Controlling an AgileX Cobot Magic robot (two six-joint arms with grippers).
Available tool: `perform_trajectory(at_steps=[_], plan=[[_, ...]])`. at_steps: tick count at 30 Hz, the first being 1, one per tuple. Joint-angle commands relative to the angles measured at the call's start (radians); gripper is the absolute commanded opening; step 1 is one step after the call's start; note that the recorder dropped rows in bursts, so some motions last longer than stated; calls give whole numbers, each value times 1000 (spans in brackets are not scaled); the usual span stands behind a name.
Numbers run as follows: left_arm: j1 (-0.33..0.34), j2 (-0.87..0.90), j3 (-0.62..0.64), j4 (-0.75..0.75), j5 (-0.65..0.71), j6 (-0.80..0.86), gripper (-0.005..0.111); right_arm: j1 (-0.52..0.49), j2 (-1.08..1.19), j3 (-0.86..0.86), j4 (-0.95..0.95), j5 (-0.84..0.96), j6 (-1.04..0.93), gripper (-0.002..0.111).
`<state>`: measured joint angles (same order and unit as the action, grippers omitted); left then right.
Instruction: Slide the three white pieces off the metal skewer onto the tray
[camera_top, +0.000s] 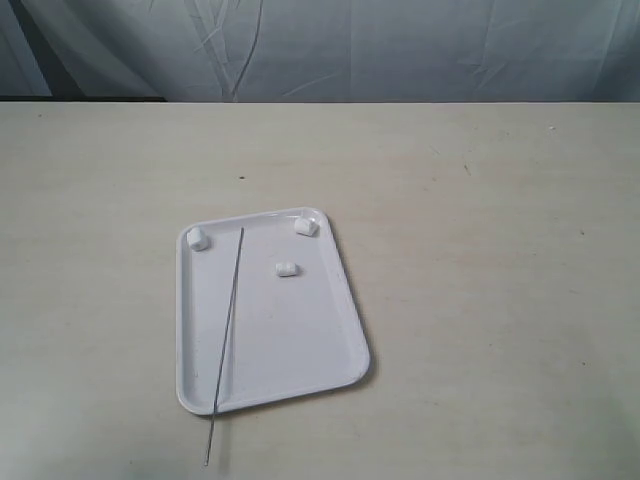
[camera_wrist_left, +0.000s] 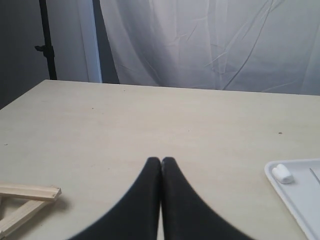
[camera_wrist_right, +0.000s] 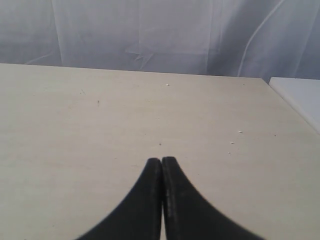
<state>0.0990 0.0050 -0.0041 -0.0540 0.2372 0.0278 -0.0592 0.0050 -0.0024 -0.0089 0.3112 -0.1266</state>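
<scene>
Three white pieces (camera_top: 287, 269) lie loose on the tray (camera_top: 300, 350). The metal skewer (camera_top: 227, 330) lies bare across it, one end overhanging the worktop (camera_top: 480, 250). Your left claw (camera_wrist_left: 161, 160) and right claw (camera_wrist_right: 161, 160) are both closed, empty and away from the tray. The task does not look done, so you still need a grasp.

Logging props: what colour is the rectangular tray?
Flat rectangular tray: white, best in exterior view.

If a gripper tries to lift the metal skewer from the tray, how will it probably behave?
The metal skewer looks very thin and lies flat, so a grasp would probably slip on it. It looks straight, so it is likely stiff and light. One end reaches past the rim of the tray; a push there might pivot or roll it.
</scene>
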Motion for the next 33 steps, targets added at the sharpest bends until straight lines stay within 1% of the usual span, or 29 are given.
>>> perform_trajectory(at_steps=[1, 7, 13, 18, 33], plan=[[2, -5, 4, -6, -5, -2, 0, -9, -5, 2, -7, -8, -6, -1], [2, -5, 4, -2, -5, -2, 0, -9, -5, 2, 43, -8, 6, -1], [2, -5, 4, -2, -5, -2, 0, -7, -5, 2, 44, -4, 32, -1], [2, -5, 4, 0, -5, -2, 0, 20, -5, 2, 42, -4, 33, -1], [2, -5, 4, 2, -5, -2, 0, 20, -5, 2, 42, -4, 33, -1]])
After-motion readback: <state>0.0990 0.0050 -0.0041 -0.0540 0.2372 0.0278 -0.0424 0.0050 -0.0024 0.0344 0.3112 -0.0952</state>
